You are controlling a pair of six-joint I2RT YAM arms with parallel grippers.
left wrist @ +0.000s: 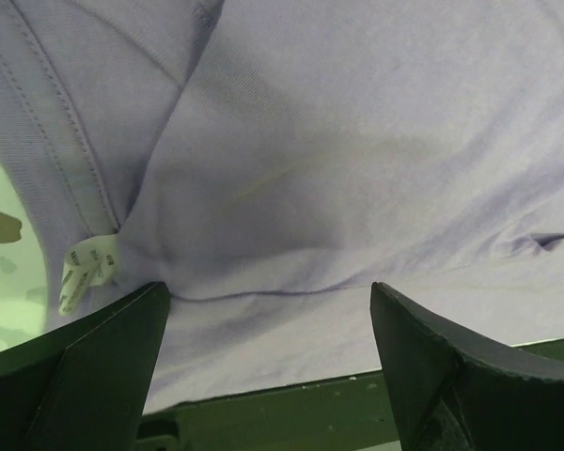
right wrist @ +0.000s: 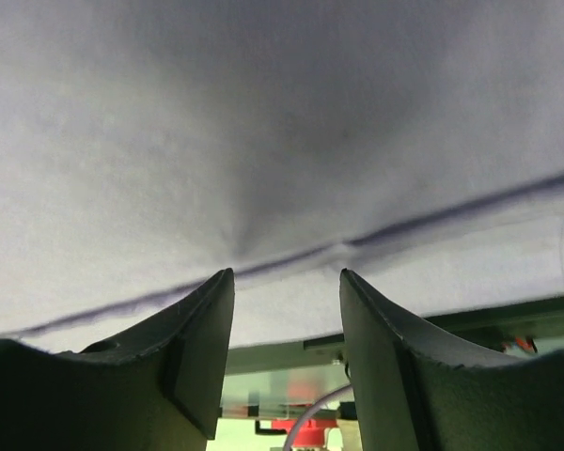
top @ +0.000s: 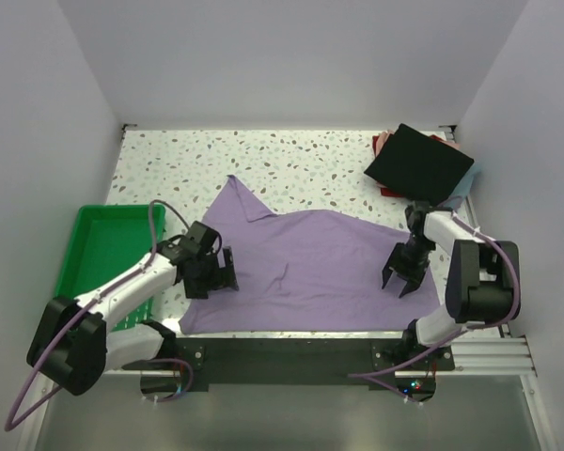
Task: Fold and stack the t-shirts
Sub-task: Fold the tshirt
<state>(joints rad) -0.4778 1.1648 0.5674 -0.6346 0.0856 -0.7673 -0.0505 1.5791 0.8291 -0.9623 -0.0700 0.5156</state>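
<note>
Left gripper point(top: 216, 272) spread wide & right gripper point(top: 400, 278) part open, nothing pinched, over lavender tee point(top: 305, 268) by front edge of counter point(top: 179, 155), prob lining up a fold.

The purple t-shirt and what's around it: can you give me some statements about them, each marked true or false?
1. The purple t-shirt lies spread out on the table. True.
2. The green tray sits at the table's right side. False: it is at the left side.
3. A black t-shirt lies folded in the far right corner. True.
4. Both end effectors are shut on cloth. False: the left end effector and the right end effector are open, one at each side edge of the purple t-shirt.
</note>
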